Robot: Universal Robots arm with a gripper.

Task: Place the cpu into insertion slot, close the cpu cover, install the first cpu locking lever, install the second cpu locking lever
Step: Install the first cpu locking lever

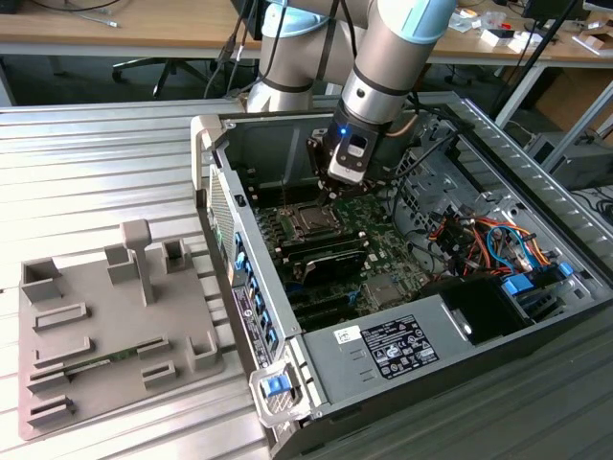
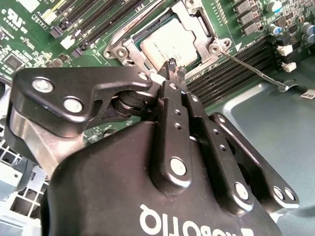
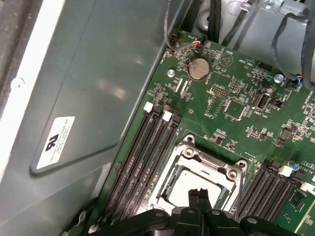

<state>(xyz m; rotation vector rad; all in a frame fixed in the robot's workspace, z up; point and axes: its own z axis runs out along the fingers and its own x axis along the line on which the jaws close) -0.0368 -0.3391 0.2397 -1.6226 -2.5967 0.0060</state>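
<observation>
Nearby, memory slots [image 3: 142,155] flank the cpu cover [image 3: 205,159] under the gripper [image 3: 199,195].

- I work in a robotics lab, at a test bench rather than in a home or shop.
- Just under my fingers [image 2: 171,69] a green motherboard [image 3: 231,98] lies bare inside an open computer case [image 1: 278,149], with coloured cables [image 1: 484,235] loose off to one side.
- The case rests on a ribbed aluminium table [image 1: 96,163].
- Well apart from my fingers, outside the case, a grey fixture plate [image 1: 101,331] with moulded holders lies on that table.
- Far behind my fingers stand long wooden desks [image 1: 144,29] strewn with wires and small parts, with a wheeled chair [image 1: 153,69] beneath one.
</observation>
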